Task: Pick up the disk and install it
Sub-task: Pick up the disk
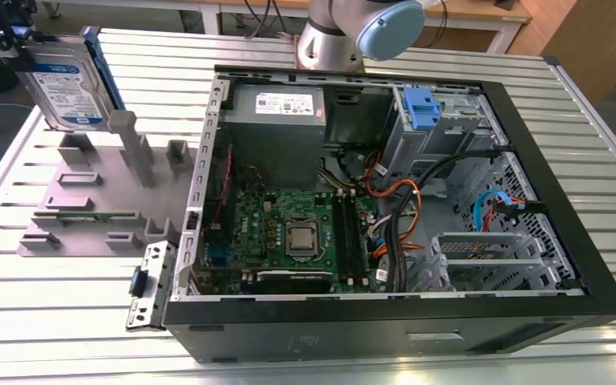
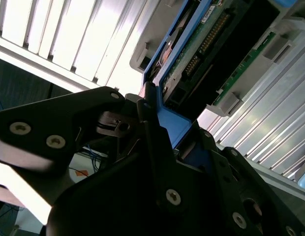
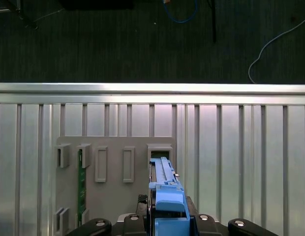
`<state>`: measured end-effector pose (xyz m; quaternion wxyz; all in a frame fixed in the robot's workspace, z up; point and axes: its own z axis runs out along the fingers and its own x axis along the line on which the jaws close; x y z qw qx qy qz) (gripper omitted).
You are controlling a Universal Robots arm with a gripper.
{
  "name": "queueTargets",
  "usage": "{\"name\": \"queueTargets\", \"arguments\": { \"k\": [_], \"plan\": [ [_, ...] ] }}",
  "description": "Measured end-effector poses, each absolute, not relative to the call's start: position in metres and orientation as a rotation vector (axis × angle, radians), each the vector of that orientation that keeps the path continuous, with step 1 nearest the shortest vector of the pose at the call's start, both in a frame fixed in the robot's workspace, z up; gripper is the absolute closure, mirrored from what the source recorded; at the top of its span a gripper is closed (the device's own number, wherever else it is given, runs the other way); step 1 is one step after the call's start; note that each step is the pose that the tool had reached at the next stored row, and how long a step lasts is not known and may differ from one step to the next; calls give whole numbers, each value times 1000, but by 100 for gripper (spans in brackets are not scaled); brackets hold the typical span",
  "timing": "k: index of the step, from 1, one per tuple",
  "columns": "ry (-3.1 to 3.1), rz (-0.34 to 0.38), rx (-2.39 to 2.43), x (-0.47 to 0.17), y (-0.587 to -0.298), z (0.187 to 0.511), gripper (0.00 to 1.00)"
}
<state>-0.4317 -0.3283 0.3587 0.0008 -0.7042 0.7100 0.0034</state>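
Note:
In the exterior view the disk (image 1: 67, 88) stands upright on edge at the far left, its white-and-blue label facing the camera and its blue frame along the back edge. It is over the grey fixture (image 1: 83, 200), close to the tall post. My gripper (image 1: 22, 40) is shut on the disk's top end. The second wrist view shows the black fingers (image 2: 147, 123) clamped on the blue frame of the disk (image 2: 201, 44), whose green circuit side shows. In the first wrist view the disk (image 3: 165, 189) runs edge-on out from the gripper (image 3: 167, 223) above the fixture (image 3: 113, 167).
The open computer case (image 1: 394, 313) lies at the exterior view's right, with a motherboard (image 1: 297, 233), a power-supply box (image 1: 276, 108), a blue latch (image 1: 419, 108) at the drive bay and loose cables. A green memory stick (image 3: 80, 182) stands in the fixture. The slatted table's edge (image 3: 152, 88) is beyond.

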Motion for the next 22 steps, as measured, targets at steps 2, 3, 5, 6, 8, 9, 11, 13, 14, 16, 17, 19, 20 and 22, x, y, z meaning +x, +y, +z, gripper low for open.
{"name": "queueTargets", "arguments": {
  "k": [2, 3, 5, 6, 8, 9, 11, 13, 14, 16, 17, 19, 20, 22],
  "plan": [
    [2229, 11, -2211, -432, -328, 359, 63],
    [2229, 11, -2211, -432, -328, 359, 63],
    [2230, 10, -2211, -432, -328, 359, 63],
    [2230, 10, -2211, -432, -328, 359, 63],
    [2229, 10, -2211, -432, -328, 359, 63],
    [2230, 10, -2211, -432, -328, 360, 63],
    [2230, 10, -2211, -432, -328, 361, 63],
    [2230, 10, -2211, -432, -328, 361, 63],
    [2230, 10, -2211, -432, -328, 362, 63],
    [2229, 10, -2211, -432, -328, 363, 63],
    [2229, 10, -2211, -432, -328, 363, 63],
    [2230, 10, -2211, -432, -328, 364, 63],
    [2230, 10, -2211, -432, -328, 364, 63],
    [2230, 10, -2211, -432, -328, 365, 63]
  ]
}}
